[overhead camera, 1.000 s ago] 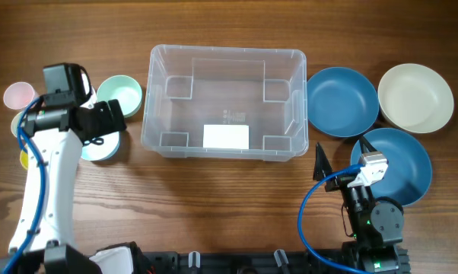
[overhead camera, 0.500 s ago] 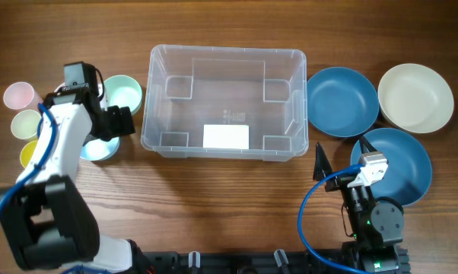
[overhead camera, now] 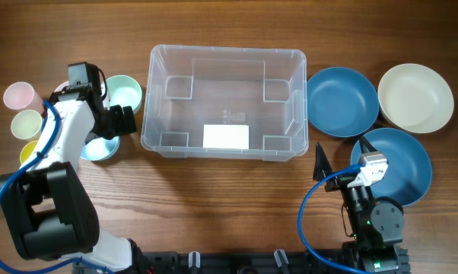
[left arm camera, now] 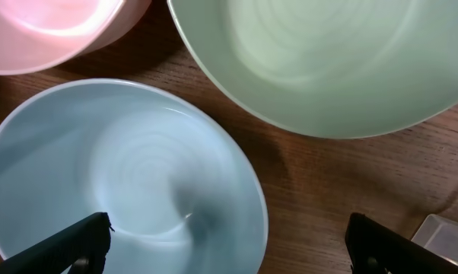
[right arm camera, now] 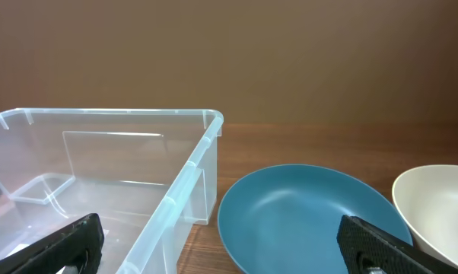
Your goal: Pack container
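Currently: left claw (left arm camera: 227,247) is open wide, gripping nothing. One fingertip (left arm camera: 69,247) is over the inside of the pale blue bowl (left arm camera: 115,183), the other over bare worktop (left arm camera: 320,183) just past its rim. Can't tell whether either tip touches anything. That bowl sits toward the left edge, just beside the mint bowl (overhead camera: 124,93); in the wrist view their rims are close together. A pink dish (left arm camera: 54,30) shows beside both. Three small cups run along the left edge: pink cup (overhead camera: 19,95), green cup (overhead camera: 26,122) and yellow cup (overhead camera: 29,152), the last partly hidden by my left arm.

The container (overhead camera: 225,52) sits upright mid-worktop, closer to the far edge, with the white label (overhead camera: 226,136) on its base. The mint bowl is just beside its left wall.

Right claw (right arm camera: 221,247) is open too, gripping nothing, parked by the near edge toward the right corner — facing the container's right wall and the dark blue bowl (overhead camera: 341,101) just beside it. The cream bowl (overhead camera: 415,97) lies toward the far right corner. A second dark blue bowl (overhead camera: 404,164) sits nearer — partly under my right arm.
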Controlling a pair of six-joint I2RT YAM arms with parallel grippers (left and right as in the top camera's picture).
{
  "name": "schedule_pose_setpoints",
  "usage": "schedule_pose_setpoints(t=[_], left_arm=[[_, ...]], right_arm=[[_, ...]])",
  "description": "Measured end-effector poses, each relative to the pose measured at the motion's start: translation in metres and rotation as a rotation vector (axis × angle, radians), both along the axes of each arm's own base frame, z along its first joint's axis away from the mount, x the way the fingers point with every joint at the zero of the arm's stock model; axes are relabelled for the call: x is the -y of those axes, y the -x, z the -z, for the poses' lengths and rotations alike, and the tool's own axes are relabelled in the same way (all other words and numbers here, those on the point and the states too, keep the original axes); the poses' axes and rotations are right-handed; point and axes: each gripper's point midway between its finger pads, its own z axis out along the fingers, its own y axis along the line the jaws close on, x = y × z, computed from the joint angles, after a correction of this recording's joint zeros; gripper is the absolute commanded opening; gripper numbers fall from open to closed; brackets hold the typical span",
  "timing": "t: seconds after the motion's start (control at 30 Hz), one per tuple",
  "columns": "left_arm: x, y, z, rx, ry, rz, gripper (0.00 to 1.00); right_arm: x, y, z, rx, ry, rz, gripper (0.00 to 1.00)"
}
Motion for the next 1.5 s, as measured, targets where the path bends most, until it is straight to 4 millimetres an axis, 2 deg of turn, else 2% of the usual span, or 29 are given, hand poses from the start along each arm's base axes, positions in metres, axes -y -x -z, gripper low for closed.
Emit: schedule_pose_setpoints(t=[1.0, 1.13, 1.23, 1.4, 1.5], left_arm=[[0.003, -0.004, 0.000, 0.016, 0.020, 0.004, 1.00], [0.003, -0.004, 0.000, 0.016, 0.020, 0.004, 1.00], [0.003, -0.004, 0.000, 0.016, 0.019, 0.007, 1.00], [0.003, -0.004, 0.000, 0.016, 0.019, 0.008, 1.00], [0.003, -0.004, 0.000, 0.018, 0.019, 0.008, 1.00]], right_arm=[[-0.002, 0.000, -0.001, 0.004, -0.002, -0.009, 1.00], [-0.002, 0.002, 0.003, -0.047, -0.019, -0.010, 1.00], [-0.001, 0.005, -0.007, -0.068, -0.032, -0.009, 1.00], [0.007, 0.011, -0.072, -0.142, -0.026, 0.039, 1.00], [0.009, 0.003, -0.109, -0.219, -0.004, 0.055, 1.00]])
